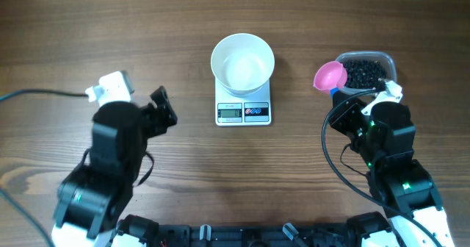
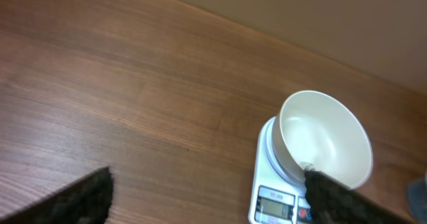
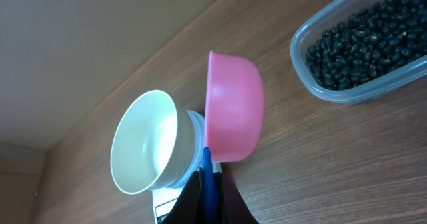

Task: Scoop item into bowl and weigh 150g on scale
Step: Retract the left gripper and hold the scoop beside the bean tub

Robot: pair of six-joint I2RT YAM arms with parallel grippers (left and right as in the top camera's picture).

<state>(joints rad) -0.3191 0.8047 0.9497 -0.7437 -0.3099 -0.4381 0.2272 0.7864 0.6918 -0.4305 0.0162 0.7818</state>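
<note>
Filling a clear plastic tub [image 1: 383, 59], the item [image 1: 363, 74]: a loose heap of small black beans, just ahead of the right claw [image 1: 339, 96].

Scoop [image 1: 330, 76]: pink round cup on a blue handle [image 3: 208, 177]. The right claw [image 3: 208, 201] is clamped on the handle, fingers pressed together around it. The cup sits just beyond the fingertips, tilted, beside the tub's wall and outside it.

Bowl [image 1: 242, 62]: plain white, round, upright on the scale [image 1: 243, 112]. It lies well off to the left of the right claw, and ahead of and to the right of the left claw [image 1: 165, 107]. Seen from the right wrist, the bowl [image 3: 147, 144] lies to the left of the scoop [image 3: 233, 107].

Scale: flat, white, rectangular; grey display and two small buttons on the edge facing the arms. The bowl covers its far part.

Left claw [image 2: 207, 184]: fingers [image 2: 80, 197] spread wide apart, gripping nothing, over the wooden table [image 1: 110, 26], well apart from the scale [image 2: 270, 204] and bowl [image 2: 327, 141].
</note>
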